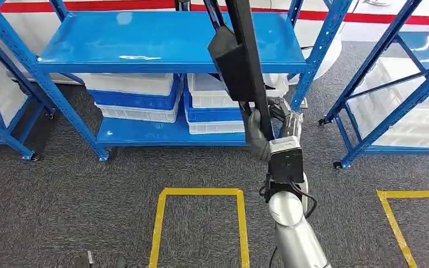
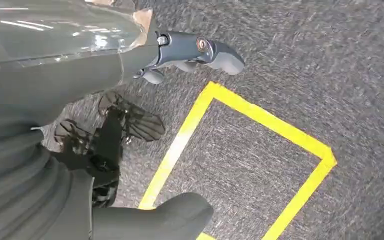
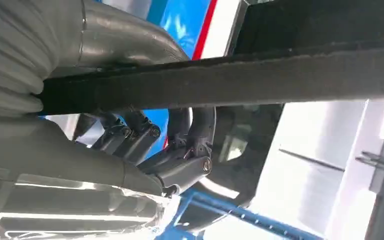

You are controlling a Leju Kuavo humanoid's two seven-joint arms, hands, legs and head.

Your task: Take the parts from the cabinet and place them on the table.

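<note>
Holding a long black flat bar with a thicker black block near its upper end (image 1: 244,61), the right robot hand (image 1: 276,131) has its dark fingers (image 3: 180,145) wrapped around the lower part of the bar, in front of the blue metal shelf rack (image 1: 167,42). The part stands almost upright and leans a little, its top passing above the front edge of the upper shelf. It looks stiff, and probably it is top-heavy because of the block, so I judge it can swing or twist in the grasp. Its matte surface seems not slippery. A hold nearer to the block would balance it better, but the present low hold looks firm.

The right silver arm reaches forward and up from below, with the wrist bent so that the palm faces the rack. White and blue plastic bins (image 1: 137,95) lie on the lower shelf behind the part. The left robot hand (image 2: 190,52) hangs over the grey carpet floor (image 2: 330,75) near the yellow tape square (image 2: 260,117), fingers apart and grasping nothing.
</note>
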